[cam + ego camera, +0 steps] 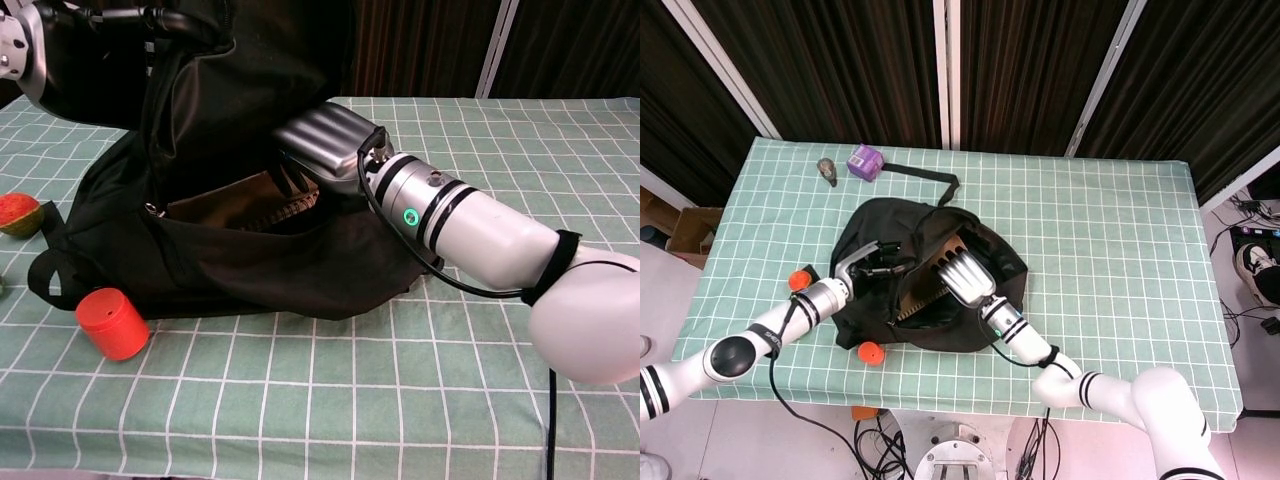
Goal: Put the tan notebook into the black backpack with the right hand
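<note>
Our right hand [322,143], ribbed silver metal, lies flat on the tan notebook [235,203], fingers pressing its cover down inside the black backpack [270,265]; we cannot tell whether they grip it. The notebook's wire spiral shows in the opening. Our left hand [868,262] holds up the soft fabric rim. A red cylinder [112,321] stands just beside the backpack.
</note>
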`<state>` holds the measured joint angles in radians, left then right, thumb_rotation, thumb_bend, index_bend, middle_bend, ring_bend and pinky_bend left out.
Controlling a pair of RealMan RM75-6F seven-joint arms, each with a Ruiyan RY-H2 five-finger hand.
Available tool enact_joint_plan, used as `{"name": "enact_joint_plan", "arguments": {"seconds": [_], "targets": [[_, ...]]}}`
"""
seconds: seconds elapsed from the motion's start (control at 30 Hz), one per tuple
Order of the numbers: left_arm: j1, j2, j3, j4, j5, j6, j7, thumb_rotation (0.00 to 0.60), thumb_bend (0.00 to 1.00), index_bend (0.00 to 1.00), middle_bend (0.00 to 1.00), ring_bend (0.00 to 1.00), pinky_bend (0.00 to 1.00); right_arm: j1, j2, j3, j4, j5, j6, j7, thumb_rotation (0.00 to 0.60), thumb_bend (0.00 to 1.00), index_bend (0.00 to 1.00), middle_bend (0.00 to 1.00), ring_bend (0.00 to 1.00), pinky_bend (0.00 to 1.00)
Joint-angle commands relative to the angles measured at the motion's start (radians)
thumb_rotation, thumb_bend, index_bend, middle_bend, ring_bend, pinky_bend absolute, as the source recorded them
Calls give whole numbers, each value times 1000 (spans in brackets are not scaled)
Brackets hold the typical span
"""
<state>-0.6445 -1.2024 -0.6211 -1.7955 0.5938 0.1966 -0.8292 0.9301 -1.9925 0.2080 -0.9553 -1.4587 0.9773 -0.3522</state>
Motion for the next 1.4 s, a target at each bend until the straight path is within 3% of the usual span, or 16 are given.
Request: {"name": "enact_joint_plan", "arguments": {"seconds": [0.03,0.13,0.3,0.43,0.5,0.6,0.73,0.93,1.0,1.1,1.2,1.33,1.4], "targets": [[-6,2,9,9,-1,7,3,600,501,592,678,645,571,-49,98,-29,-132,20,-7,-5,600,127,180,309,153,259],[-10,4,22,16,7,23,14,600,500,584,668,634,571,-108,219,-61,-279,22,23,-16,600,125,63,223,83,202],[6,13,37,0,64,33,57,600,498,543,629,595,569,-233,457,-147,-507,-5,121,-18,600,127,50,211,77,212],[39,13,40,-16,186,-6,129,600,469,411,517,490,513,-358,661,-242,-625,-58,244,27,600,131,57,234,89,285],[52,10,42,-20,247,-28,167,600,333,281,398,379,425,-408,723,-275,-631,-76,294,63,600,132,75,245,97,306],[75,10,36,-35,337,-81,222,600,198,187,286,272,385,-491,788,-311,-601,-96,382,144,600,140,101,254,109,322],[141,15,-23,-78,394,-143,247,600,131,155,265,263,381,-567,817,-310,-551,-86,465,248,600,145,116,260,109,322],[310,-7,-180,-90,430,-169,283,600,123,200,318,276,391,-623,820,-276,-481,-52,504,362,600,145,117,263,111,322],[359,-17,-206,-64,470,-116,319,600,123,227,349,290,391,-630,823,-267,-470,-39,491,385,600,146,119,267,111,322],[399,-19,-189,-8,570,7,405,600,124,254,359,294,392,-630,850,-264,-485,-15,444,410,600,161,122,274,114,321],[424,-23,-104,96,716,239,603,600,123,270,362,294,392,-633,892,-261,-518,1,404,458,600,177,106,259,115,303],[474,-87,10,233,835,620,974,600,124,283,358,294,374,-655,940,-267,-556,4,388,522,600,187,29,169,48,158],[499,-98,44,252,847,716,1027,600,124,283,343,289,357,-671,950,-267,-564,2,401,530,600,189,3,139,10,117]]}}
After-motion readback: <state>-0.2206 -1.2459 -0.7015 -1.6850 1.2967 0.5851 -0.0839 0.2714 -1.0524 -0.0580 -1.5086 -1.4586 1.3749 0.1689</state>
